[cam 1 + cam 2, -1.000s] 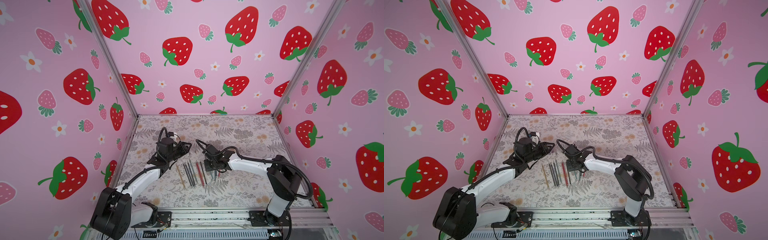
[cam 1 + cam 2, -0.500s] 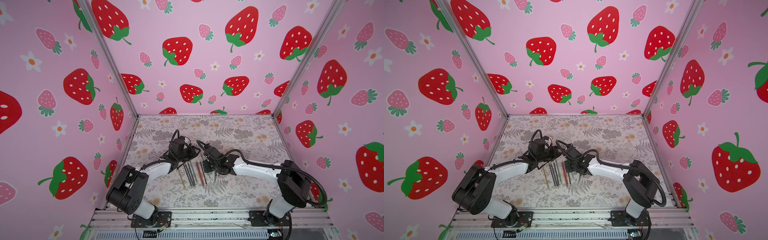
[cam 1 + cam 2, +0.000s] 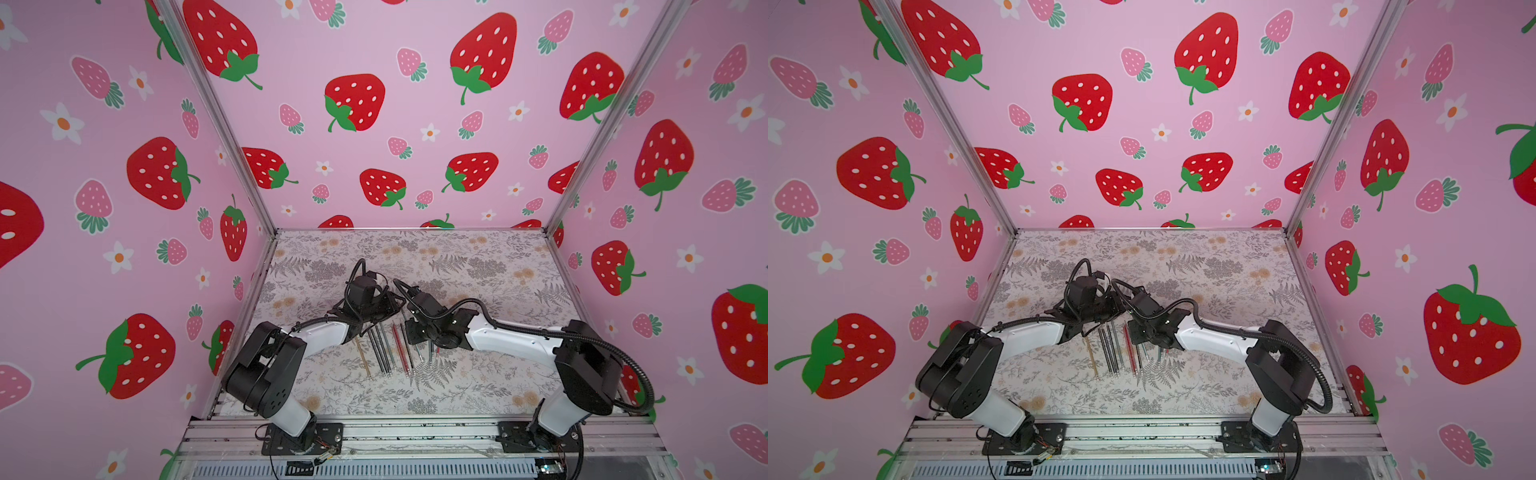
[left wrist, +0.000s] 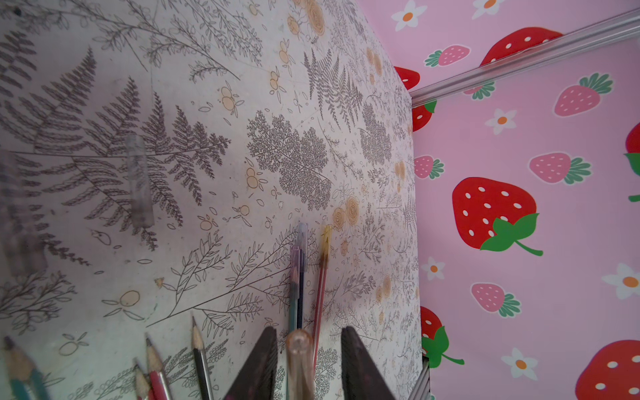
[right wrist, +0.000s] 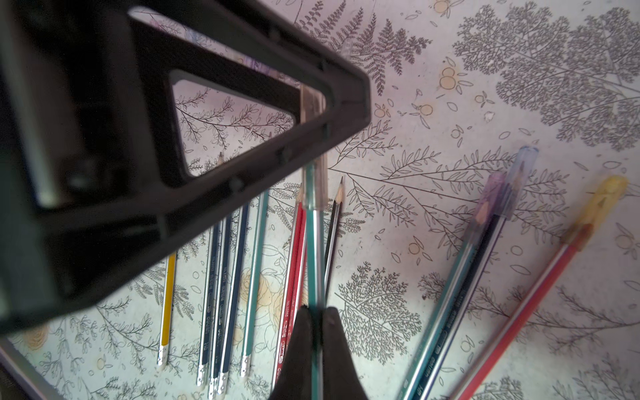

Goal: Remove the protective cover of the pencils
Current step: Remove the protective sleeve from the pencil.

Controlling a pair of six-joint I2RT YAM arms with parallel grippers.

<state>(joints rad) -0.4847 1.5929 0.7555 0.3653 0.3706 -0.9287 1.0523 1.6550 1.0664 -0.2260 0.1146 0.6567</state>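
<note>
The pencils (image 3: 382, 353) are lying in a row on the flowery table (image 3: 478, 266), between your two arms. Your right gripper (image 5: 315, 311) is squeezing one teal pencil (image 5: 316, 242) tight above the row. Your left gripper (image 4: 308, 330) is sitting with its jaws a little apart around the clear cap (image 4: 299, 356) on that pencil's tip, with a gap on each side.

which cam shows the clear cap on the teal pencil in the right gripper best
The right wrist view: the clear cap shows lengthwise on the teal pencil that the right gripper clamps, its far end between the left gripper's fingers. The left wrist view shows only its blurred end. In both top views it is too small.
</note>
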